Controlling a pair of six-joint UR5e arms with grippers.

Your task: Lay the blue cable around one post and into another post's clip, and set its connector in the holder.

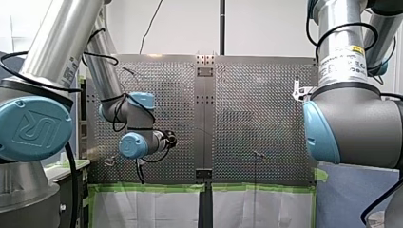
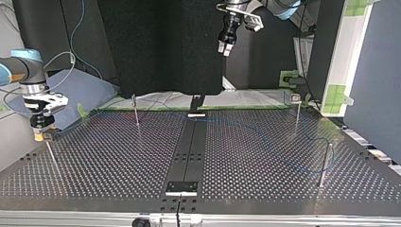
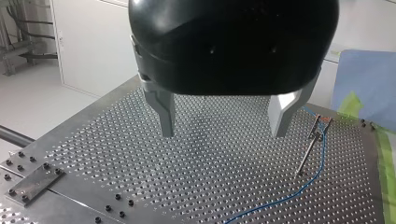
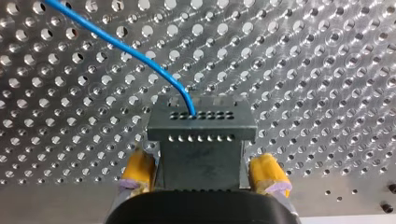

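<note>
Four posts, one blue cable, my left gripper wide at the top view's upper centre, my right gripper clamping the connector.

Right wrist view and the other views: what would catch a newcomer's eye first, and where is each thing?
In the right wrist view, my right gripper, its fingers yellow-padded, clamps a grey metal block connector, and a thin blue cable leaves one of its holes across the perforated metal table. In the left wrist view, my left gripper hangs open above the table, with a thin metal post with a clip beside it.
</note>
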